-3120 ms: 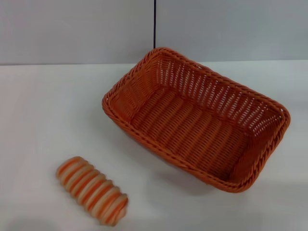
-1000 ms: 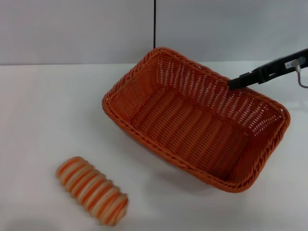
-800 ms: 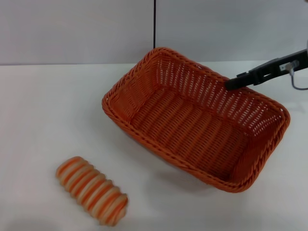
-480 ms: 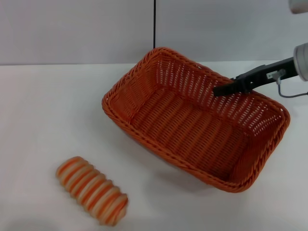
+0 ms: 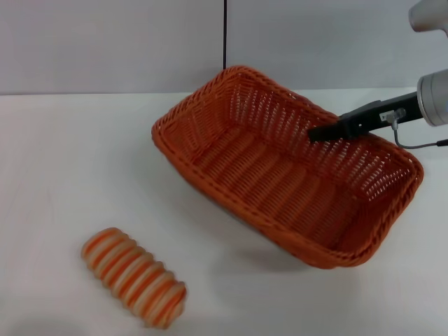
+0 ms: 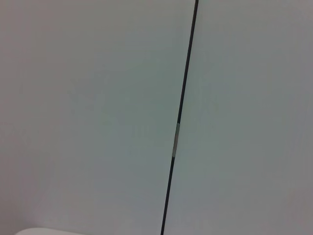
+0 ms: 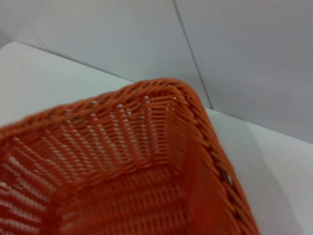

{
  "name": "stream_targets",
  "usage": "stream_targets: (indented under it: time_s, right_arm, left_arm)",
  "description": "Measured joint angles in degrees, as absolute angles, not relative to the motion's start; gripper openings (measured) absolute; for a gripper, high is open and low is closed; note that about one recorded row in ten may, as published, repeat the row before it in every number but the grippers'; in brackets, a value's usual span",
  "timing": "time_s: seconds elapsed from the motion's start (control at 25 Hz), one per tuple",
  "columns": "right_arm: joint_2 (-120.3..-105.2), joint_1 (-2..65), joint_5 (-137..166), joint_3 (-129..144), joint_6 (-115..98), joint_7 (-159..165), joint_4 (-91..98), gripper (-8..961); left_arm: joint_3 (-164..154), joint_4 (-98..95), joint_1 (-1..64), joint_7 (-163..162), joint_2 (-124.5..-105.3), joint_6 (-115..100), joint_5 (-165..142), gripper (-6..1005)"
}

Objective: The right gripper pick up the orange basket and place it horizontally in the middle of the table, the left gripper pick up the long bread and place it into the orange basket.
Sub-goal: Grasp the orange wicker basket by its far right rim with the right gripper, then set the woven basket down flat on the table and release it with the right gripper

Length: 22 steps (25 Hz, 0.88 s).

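Note:
The orange basket [image 5: 280, 182] lies slantwise on the right half of the white table [image 5: 63, 154], its near side tipped up a little. My right gripper [image 5: 316, 131] reaches in from the right and is shut on the basket's far long wall at the rim. The right wrist view looks down into the basket [image 7: 122, 161] toward one corner. The long bread [image 5: 133, 276], striped orange and cream, lies alone on the table at the front left, well apart from the basket. My left gripper is out of view; its wrist camera shows only the wall.
A grey wall with a dark vertical seam [image 5: 225, 35] stands behind the table. A thin cable [image 5: 413, 145] hangs from the right arm above the basket's right end. Bare tabletop stretches between the bread and the basket.
My right gripper came in from the right, slid left along the far rim and took hold. The basket has since tipped, its near side rising and shifting slightly. The bread has not moved.

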<state>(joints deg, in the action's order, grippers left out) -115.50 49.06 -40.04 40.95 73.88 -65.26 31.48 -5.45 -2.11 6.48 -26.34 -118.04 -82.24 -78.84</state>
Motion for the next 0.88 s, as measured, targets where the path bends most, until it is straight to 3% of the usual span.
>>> stream_targets:
  time_s: [0.36, 0.44, 0.88]
  right_arm:
    - [-116.96, 45.66, -42.91, 40.88, 72.8, -66.87, 35.12, 348]
    - [-116.98, 45.51, -43.24, 40.81, 73.16, -66.84, 35.76, 182]
    - [-116.73, 46.88, -43.29, 41.8, 81.46, -69.47, 40.25, 158]
  left_arm:
    - [-5.45, -2.11, 6.8, -26.34, -118.1, -82.05, -78.84, 799]
    - [-5.45, -2.11, 6.8, -26.35, -118.11, -82.05, -78.83, 799]
    - [-5.45, -2.11, 6.76, -26.37, -118.13, -81.83, -78.83, 799]
